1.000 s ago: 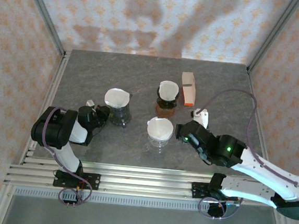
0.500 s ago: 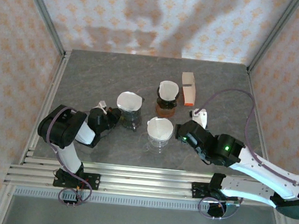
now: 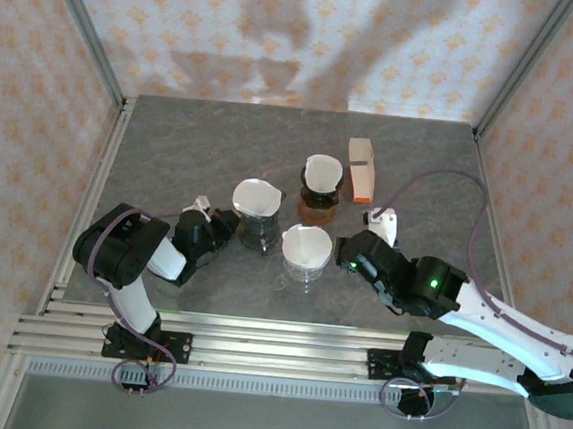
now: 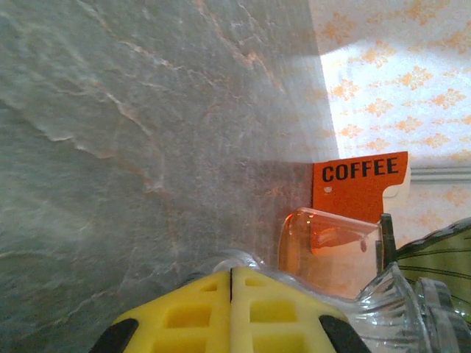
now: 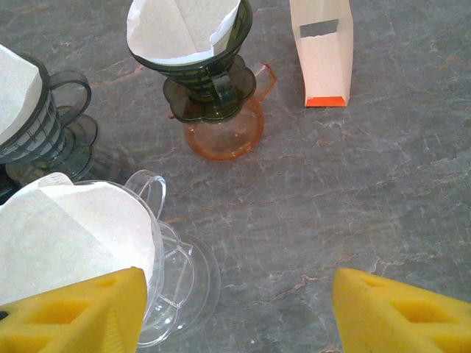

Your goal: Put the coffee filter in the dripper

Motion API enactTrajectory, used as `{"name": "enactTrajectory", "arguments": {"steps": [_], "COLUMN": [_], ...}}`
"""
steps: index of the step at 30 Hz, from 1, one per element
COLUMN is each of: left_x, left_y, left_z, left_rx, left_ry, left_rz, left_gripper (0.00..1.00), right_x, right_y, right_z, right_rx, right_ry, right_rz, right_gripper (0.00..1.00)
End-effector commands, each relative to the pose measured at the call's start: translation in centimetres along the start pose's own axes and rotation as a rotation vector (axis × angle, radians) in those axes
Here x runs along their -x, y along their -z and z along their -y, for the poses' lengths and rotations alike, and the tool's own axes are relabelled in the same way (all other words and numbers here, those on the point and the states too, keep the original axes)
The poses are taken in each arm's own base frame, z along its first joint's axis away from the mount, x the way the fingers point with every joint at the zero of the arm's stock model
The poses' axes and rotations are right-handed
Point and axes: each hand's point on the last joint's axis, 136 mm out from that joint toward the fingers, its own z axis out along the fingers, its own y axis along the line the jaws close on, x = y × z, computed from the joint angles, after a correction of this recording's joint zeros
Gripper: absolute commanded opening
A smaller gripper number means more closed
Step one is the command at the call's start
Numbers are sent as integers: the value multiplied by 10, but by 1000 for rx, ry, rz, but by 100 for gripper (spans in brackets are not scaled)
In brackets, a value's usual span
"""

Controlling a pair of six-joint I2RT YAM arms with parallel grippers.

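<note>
I see the grey stone table (image 3: 171, 154) across the middle of the overhead frame. My right gripper (image 5: 235, 312) is partly open at lower centre-right, nothing between the pads, just beside the clear dripper (image 5: 173, 272). My left gripper (image 4: 232, 312), centre-left, is pinched closed, pads together against the smoky dripper (image 3: 257, 230); can't tell if anything's pinched. The coffee bag (image 3: 361, 169) sits upper centre, beside the dark dripper (image 5: 202, 73) on the orange carafe (image 5: 224, 136). A coffee filter (image 5: 73, 235) sits inside each dripper.
</note>
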Motion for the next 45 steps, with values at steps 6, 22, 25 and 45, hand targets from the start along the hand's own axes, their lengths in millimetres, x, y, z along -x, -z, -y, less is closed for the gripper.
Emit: {"name": "enactTrajectory", "arguments": {"steps": [6, 22, 25, 45], "left_x": [30, 110, 125, 180], "left_y": [42, 185, 193, 121], "left_z": [-17, 61, 47, 13], "left_rx": [102, 456, 569, 851], "left_ry": [-36, -460, -465, -984], "left_rz": [114, 495, 583, 667], "left_gripper": [0, 100, 100, 100], "right_x": [24, 69, 66, 54], "right_y": [10, -28, -37, -62], "right_z": [9, 98, 116, 143], "right_rx": [-44, -370, -431, -540], "right_ry": [-24, -186, -234, -241], "right_rz": [104, 261, 263, 217], "right_gripper": [70, 100, 100, 100]}}
